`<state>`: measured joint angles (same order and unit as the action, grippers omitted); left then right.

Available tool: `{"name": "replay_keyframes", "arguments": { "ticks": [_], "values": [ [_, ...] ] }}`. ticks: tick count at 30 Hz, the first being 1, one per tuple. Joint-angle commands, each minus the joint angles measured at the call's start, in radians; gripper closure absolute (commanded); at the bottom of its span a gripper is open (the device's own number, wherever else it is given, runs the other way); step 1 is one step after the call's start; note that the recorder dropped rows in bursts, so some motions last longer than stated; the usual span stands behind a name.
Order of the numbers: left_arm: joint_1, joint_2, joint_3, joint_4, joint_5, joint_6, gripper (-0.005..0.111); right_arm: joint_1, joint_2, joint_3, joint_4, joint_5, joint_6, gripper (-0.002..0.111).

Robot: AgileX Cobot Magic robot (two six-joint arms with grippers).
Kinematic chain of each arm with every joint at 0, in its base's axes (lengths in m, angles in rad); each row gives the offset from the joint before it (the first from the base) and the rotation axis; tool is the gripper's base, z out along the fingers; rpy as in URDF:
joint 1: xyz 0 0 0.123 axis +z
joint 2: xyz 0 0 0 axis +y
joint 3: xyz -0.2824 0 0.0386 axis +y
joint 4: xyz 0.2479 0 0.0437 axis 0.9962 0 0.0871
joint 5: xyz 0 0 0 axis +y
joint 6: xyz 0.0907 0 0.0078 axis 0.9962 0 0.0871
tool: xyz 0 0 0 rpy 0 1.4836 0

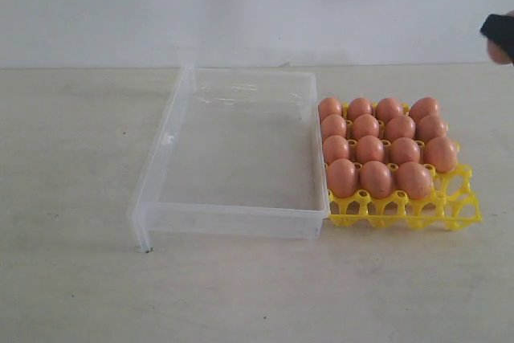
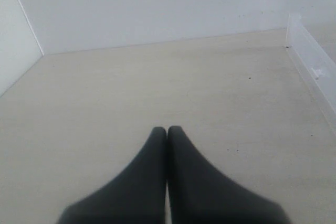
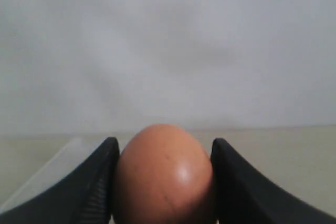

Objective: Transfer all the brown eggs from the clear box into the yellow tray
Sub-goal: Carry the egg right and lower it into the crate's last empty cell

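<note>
- The left gripper (image 2: 167, 129) was clenched on nothing, its fingers pressed together above the bare surface (image 2: 157, 77). It was well apart from the eggs.
- The clear box (image 1: 233, 220) stood at the middle of the surface. No egg was visible inside it.
- The yellow tray (image 1: 401, 216) lay close against the box's right wall. Fifteen brown eggs (image 1: 369, 149) sat in its cups in four rows. One cup was free at the right end of the nearest filled row, and a bare row of cups ran along the front.
- The right gripper (image 3: 165, 145) was grasping the held egg (image 3: 163, 182) by its sides. It was raised at the far right, beyond the tray.
- Risk, as judged: the held egg is smooth and rounded, so a light pinch could let it slip, while a harder squeeze could crack it.
- Risk, as judged: the free cup is next to seated eggs. A descent off centre could knock a neighbour or land the egg on a peak, from which it could roll off.
- No brand, label or writing could be read on any item.
</note>
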<state>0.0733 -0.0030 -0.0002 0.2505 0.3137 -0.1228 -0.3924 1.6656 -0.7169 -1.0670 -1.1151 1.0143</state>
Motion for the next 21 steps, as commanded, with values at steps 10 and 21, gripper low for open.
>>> {"name": "replay_keyframes", "arguments": {
  "ticks": [10,21],
  "values": [
    [-0.004,0.003,0.0,0.002,-0.003,-0.004,0.111,0.042,0.022,0.009,-0.483,0.276,0.09,0.109],
    [-0.004,0.003,0.0,0.002,-0.003,-0.004,0.111,0.044,0.148,0.007,-0.501,0.281,0.077,0.109]
  ]
}}
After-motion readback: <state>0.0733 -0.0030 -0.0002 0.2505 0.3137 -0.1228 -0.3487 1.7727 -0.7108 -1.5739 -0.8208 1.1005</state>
